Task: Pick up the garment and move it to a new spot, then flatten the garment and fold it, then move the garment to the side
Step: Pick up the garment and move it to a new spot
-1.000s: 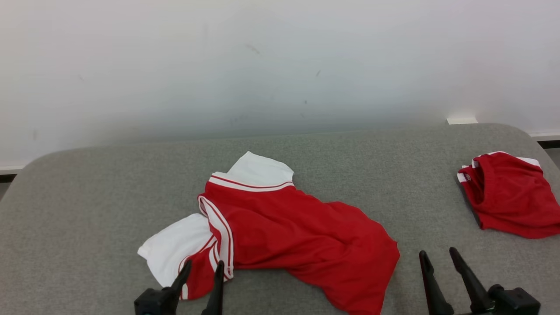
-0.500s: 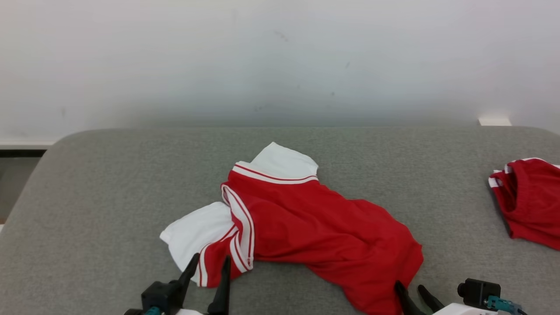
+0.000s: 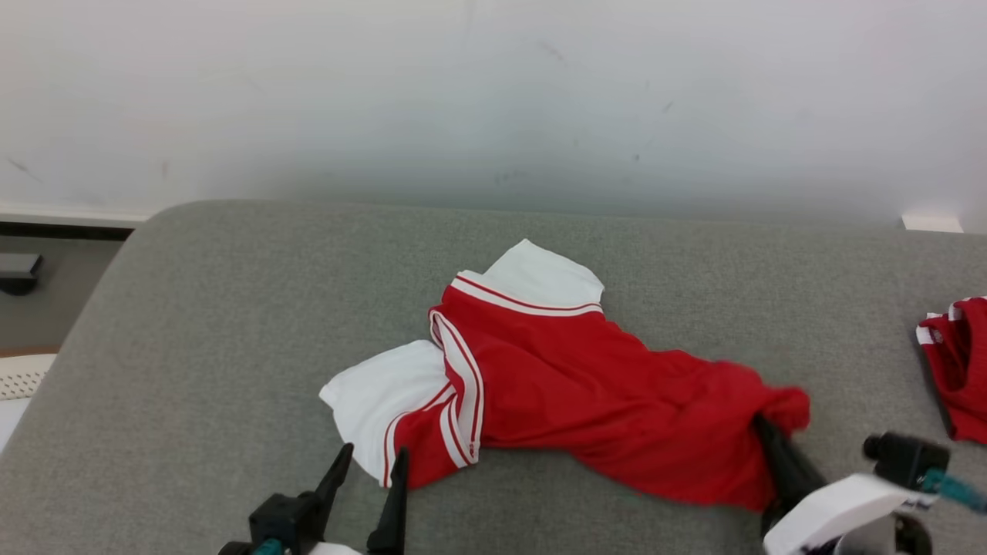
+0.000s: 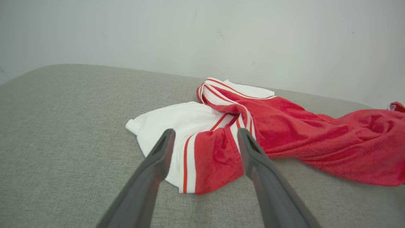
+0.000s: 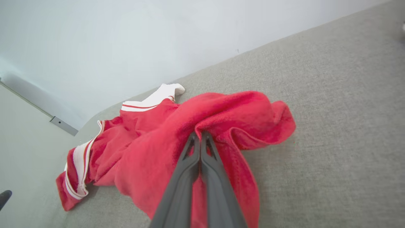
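At the left, the left tool (image 3: 374, 455) hangs with its 2 fingers spread and nothing between them, just short of the striped red corner of the garment (image 3: 586, 385). The garment lies crumpled near the middle of the grey table (image 3: 193, 347). Its white sleeve (image 3: 378, 397) spreads flat toward the left, and the red body runs rightward in loose ridges. At the right end, the right tool (image 5: 199, 134) is clenched on a bunched fold of red cloth, fingers pressed together with the fabric puckered around them. The cloth looks light, soft and limp, so it will likely sag and drag from 1 pinch. A 2nd hold at the striped near-left corner would probably spread it. Far right, a second red garment (image 3: 956, 362) lies well apart.
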### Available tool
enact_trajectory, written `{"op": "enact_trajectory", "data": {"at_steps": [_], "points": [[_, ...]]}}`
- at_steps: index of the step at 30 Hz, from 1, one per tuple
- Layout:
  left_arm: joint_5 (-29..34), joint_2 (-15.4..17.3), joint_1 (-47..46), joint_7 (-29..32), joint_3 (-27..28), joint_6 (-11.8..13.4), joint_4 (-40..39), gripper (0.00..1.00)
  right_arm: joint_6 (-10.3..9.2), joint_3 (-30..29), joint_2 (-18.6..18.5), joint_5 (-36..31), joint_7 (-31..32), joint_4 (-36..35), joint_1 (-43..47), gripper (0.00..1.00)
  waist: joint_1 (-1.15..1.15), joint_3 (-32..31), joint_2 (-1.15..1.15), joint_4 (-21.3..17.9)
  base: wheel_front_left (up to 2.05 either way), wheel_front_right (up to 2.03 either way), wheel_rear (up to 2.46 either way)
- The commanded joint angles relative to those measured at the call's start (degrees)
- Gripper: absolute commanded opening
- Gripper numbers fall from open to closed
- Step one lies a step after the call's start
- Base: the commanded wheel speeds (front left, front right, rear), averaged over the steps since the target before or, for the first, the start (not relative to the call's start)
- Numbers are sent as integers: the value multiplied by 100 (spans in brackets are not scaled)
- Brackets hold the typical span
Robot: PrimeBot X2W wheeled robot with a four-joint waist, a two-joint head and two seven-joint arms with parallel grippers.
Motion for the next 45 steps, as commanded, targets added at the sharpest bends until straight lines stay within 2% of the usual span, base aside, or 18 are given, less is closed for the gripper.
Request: {"op": "enact_trajectory", "data": {"at_steps": [1, 7, 10, 14, 18, 19, 20, 22, 23, 28, 32, 42, 45], "points": [[70, -13, -41, -10, 16, -12, -47, 100, 0, -84, -207, 114, 12, -257, -225, 0, 0, 107, 0, 21, 0, 0, 0], [122, -31, -237, -10, -11, -37, -137, 100, 0, -315, -619, 329, 258, -553, -840, 0, 0, 537, 0, 108, 0, 0, 0], [145, -39, -391, -10, -35, -58, -183, 100, -1, -448, -923, 321, 424, -378, -1299, 0, 0, 826, 0, 213, 0, 0, 0], [142, -55, -606, -10, -80, -72, -235, 100, 0, -625, -1181, 545, 678, 78, -1973, 0, 0, 1197, 0, 393, 0, 0, 0], [99, -65, -795, -10, -146, -74, -247, 100, 0, -715, -1445, 471, 784, 846, -2535, 0, 0, 1422, 0, 581, 0, 0, 0], [77, -68, -816, -10, -164, -69, -245, 100, 0, -716, -1505, 416, 758, 1045, -2652, 4, 0, 1446, 0, 619, 0, 0, 0], [50, -71, -822, -10, -162, -55, -241, 100, 0, -698, -1514, 377, 727, 1224, -2739, 22, 0, 1451, 0, 636, 0, 0, 0], [18, -75, -823, -10, -185, -45, -227, 100, 0, -669, -1515, 357, 728, 1536, -2867, 50, 0, 1431, 0, 656, 0, 0, 0], [3, -76, -813, -10, -192, -31, -215, 100, 0, -636, -1506, 357, 738, 1679, -2909, 100, 0, 1398, 0, 655, 0, 0, 0], [-30, -76, -706, -10, -212, 4, -176, 100, 0, -365, -1412, 335, 635, 2025, -2802, 100, 0, 1027, 0, 522, 0, 0, 0], [37, -76, -570, -10, -157, 2, -134, 100, 0, -143, -1410, 222, 346, 2016, -2536, 100, 0, 619, 0, 300, 0, 0, 0], [51, -75, -135, -10, 135, -21, -138, 100, 0, 324, -1228, -248, -1028, 912, -1326, 100, 0, -77, 0, -359, 0, 0, 0], [47, -76, -46, -10, 178, -45, -156, 100, 0, 297, -1118, -459, -1310, 541, -874, 100, 0, -157, 0, -504, 0, 0, 0]]}}
